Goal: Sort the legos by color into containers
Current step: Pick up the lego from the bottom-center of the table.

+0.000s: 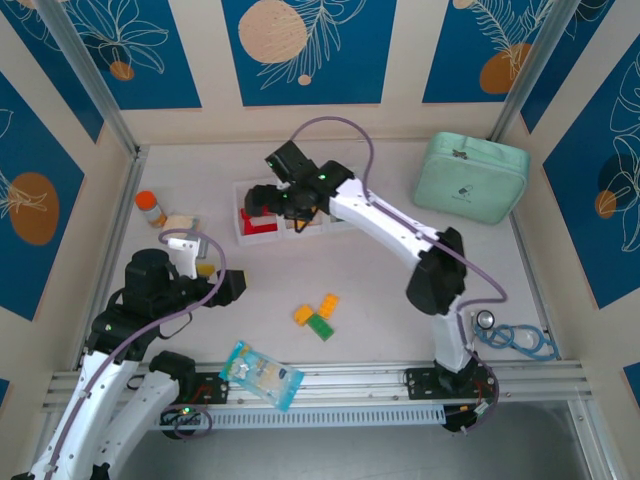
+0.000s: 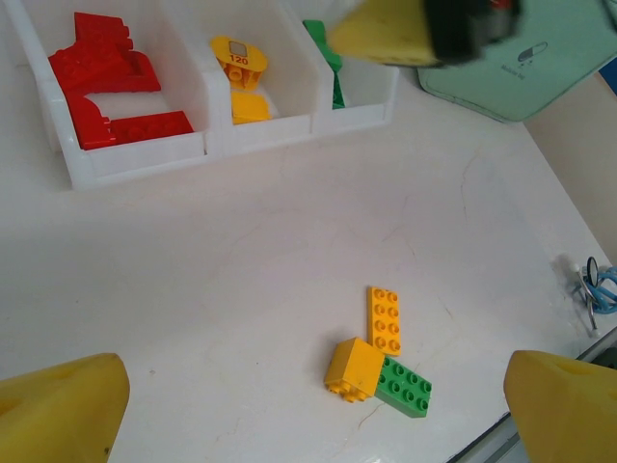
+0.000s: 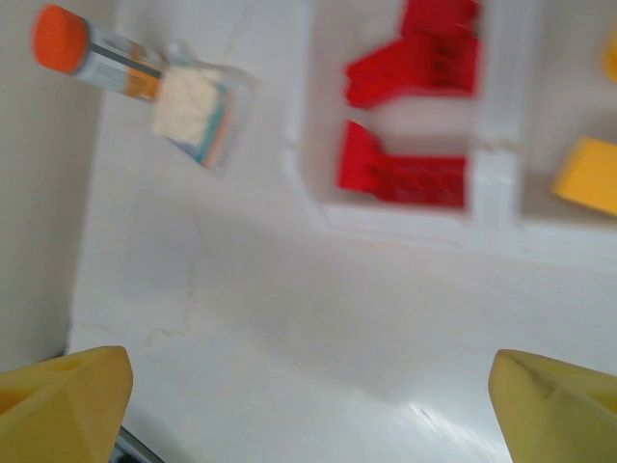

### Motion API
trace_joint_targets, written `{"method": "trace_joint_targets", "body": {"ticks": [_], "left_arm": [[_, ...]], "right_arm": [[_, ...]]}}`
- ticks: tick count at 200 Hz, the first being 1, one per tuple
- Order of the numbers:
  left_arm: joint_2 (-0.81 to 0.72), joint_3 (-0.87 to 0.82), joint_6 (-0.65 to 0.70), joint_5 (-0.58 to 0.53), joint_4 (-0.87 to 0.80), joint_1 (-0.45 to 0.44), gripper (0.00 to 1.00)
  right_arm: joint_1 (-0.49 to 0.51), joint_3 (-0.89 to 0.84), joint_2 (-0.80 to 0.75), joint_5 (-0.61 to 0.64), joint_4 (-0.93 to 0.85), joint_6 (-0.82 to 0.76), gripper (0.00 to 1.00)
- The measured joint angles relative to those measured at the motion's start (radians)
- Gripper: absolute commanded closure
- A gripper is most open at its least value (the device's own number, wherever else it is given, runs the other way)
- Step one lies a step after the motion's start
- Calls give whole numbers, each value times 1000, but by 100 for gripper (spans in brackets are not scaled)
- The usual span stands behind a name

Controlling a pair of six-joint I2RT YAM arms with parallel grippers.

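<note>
Right tool hangs over the red end of the containers, jaws wide, nothing between them. Left tool is likewise spread and empty, looking down at the worktop.

Sorted legos sit in the bins by colour. Three lie loose, touching each other: flat yellow brick, yellow cube, green brick.

Risks:
- Closing on one probably shoves its neighbours.
- It may pinch yellow and green together, landing one in the wrong bin.
- The right arm over the bins could obstruct a left-side delivery.
</note>
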Motion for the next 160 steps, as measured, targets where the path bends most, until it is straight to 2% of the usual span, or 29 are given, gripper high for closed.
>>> {"method": "trace_joint_targets", "body": {"ticks": [33,56,85,121,160], "left_arm": [[0,0,0,0,0,0,1],[1,0,0,0,0,0,1],[13,0,0,0,0,0,1],[20,0,0,0,0,0,1],[20,0,0,3,0,0,1]], "right_arm": [[18,-318,-215,121,-16,108,8],[65,-537,-339,202,-30,253,8],[121,-745,-435,235,-35,453,9],[130,-850,-407,231,-20,624,17],[152,-834,-241,205,24,666,24]]}}
